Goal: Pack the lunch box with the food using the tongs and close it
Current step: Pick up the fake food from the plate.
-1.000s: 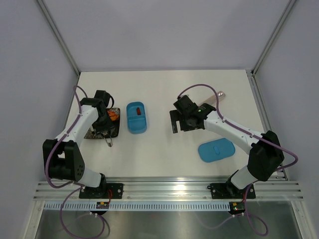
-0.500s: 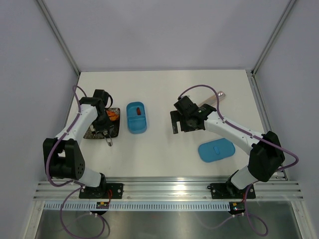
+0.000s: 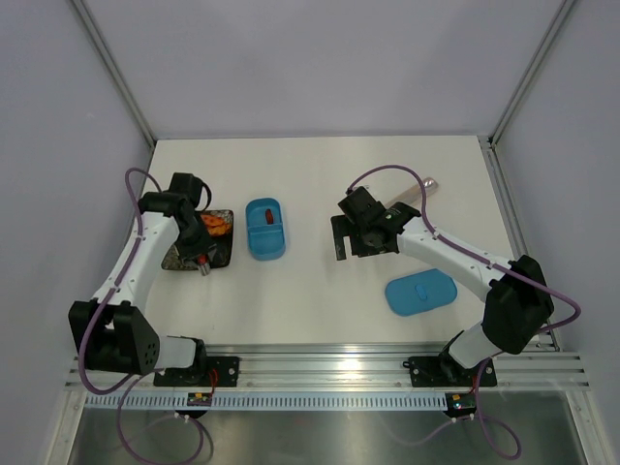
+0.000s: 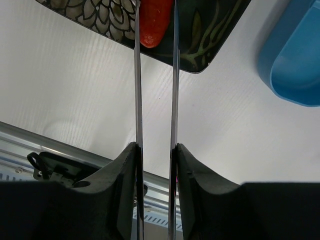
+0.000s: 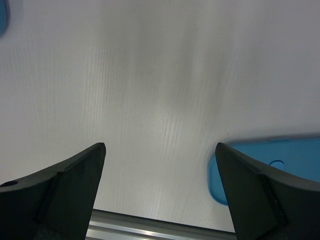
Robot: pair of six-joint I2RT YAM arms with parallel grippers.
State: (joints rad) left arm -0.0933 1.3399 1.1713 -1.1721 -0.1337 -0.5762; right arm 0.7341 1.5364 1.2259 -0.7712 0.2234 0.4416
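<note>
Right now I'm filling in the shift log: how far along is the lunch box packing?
Done: one red piece lies in the lunch box. In hand: the left gripper holds the tongs, their arms straddling a red sausage on the plate. Left: orange food to move, then the lid, lying near the open right gripper, goes on.

White table (image 3: pixel 320 300) between pale grey walls (image 3: pixel 320 58), aluminium rail (image 3: pixel 329 366) in front.
</note>
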